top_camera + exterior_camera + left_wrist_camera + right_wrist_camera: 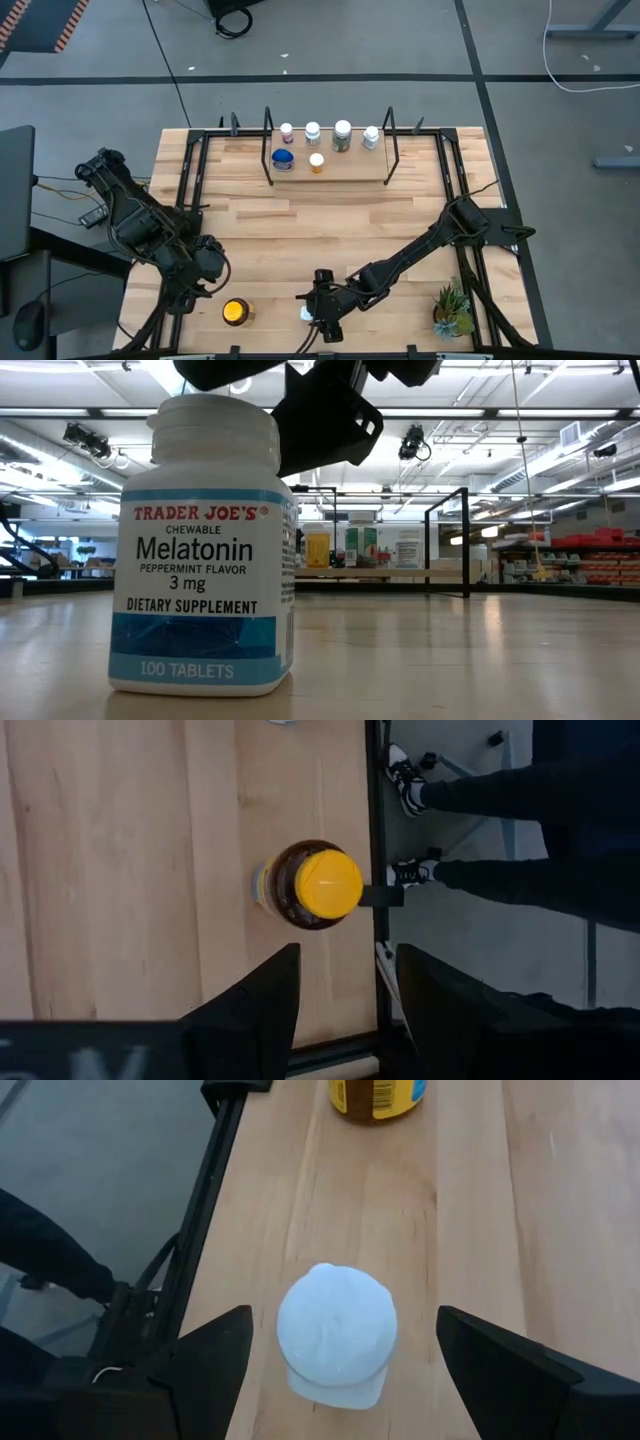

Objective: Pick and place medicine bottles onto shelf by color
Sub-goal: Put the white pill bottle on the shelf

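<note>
At the near edge of the table (400, 230), your right gripper (340, 1355) hangs over a white-capped melatonin bottle (205, 545). Its two fingers are spread wide, one on each side of the cap, with clear gaps on both sides, so it has hold of nothing. The bottle stands upright on the wood; in the low view you can read its label, and the dark gripper body sits just above its cap.

Your left gripper (340, 995) waits near the front left corner of the table, fingers parted and empty. Just ahead of them stands the amber bottle with the yellow cap (315, 885), upright, close to the table's black edge rail and apart from both fingers. In the high view this bottle (236, 312) lies between the two grippers, nearer the left one.

Across the table, the shelf (330, 165) sits at the far edge, a light wood board between thin black uprights. On it you see a back row of four bottles: a small one with a pinkish cap (287, 131), two white-capped ones (313, 132) (371, 137), and a taller one with a darker body (342, 134) between those two. In front of that row stand a blue-lidded bottle (283, 159) and a small orange bottle (317, 162), side by side.

A small green potted plant (452, 308) stands at the front right corner. Past the table edge, the left wrist view shows a person's legs and shoes (405, 765).
</note>
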You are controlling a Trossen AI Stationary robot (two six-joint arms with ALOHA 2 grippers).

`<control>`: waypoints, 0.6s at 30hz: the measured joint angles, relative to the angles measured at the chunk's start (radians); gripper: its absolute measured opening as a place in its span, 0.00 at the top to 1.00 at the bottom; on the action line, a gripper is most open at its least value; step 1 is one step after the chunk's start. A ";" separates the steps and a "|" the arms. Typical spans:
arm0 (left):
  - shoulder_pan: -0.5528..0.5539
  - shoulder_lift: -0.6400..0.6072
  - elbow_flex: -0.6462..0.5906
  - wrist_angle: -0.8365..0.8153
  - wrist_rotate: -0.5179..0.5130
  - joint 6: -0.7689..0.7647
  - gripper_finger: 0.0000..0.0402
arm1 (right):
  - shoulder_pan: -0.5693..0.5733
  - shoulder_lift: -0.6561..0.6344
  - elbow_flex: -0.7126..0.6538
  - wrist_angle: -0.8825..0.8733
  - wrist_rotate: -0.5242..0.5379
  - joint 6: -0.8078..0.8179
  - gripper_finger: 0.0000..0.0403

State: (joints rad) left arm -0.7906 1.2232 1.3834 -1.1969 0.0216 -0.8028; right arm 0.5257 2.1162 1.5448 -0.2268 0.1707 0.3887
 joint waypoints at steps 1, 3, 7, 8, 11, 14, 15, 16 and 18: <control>0.000 0.000 0.000 0.000 0.000 -0.001 0.57 | 0.000 0.000 0.000 0.000 0.000 0.001 0.20; 0.000 0.000 0.000 0.000 -0.001 -0.008 0.57 | 0.000 0.000 0.000 0.000 0.000 0.011 0.20; 0.000 0.000 0.000 0.000 -0.024 -0.034 0.57 | 0.000 0.000 0.000 -0.002 0.000 0.028 0.20; 0.000 0.000 0.000 0.000 -0.033 -0.040 0.57 | 0.000 0.000 0.000 -0.002 0.000 0.029 0.20; 0.000 0.000 0.000 0.002 -0.050 -0.052 0.57 | 0.000 0.000 0.000 -0.002 0.000 0.024 0.20; 0.000 0.000 0.000 0.011 -0.052 -0.071 0.57 | 0.000 0.000 0.000 -0.002 -0.002 0.000 0.20; 0.002 0.000 0.000 0.011 -0.051 -0.078 0.57 | 0.000 0.000 0.000 -0.002 -0.004 -0.011 0.20; 0.002 0.000 0.000 0.012 -0.052 -0.083 0.57 | 0.000 0.000 0.000 -0.002 -0.004 -0.024 0.20; 0.002 0.000 0.000 0.012 -0.052 -0.095 0.57 | -0.003 0.000 0.000 -0.002 -0.007 -0.051 0.20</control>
State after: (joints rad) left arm -0.7887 1.2232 1.3834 -1.1847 -0.0303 -0.8982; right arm 0.5226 2.1166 1.5448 -0.2283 0.1641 0.3373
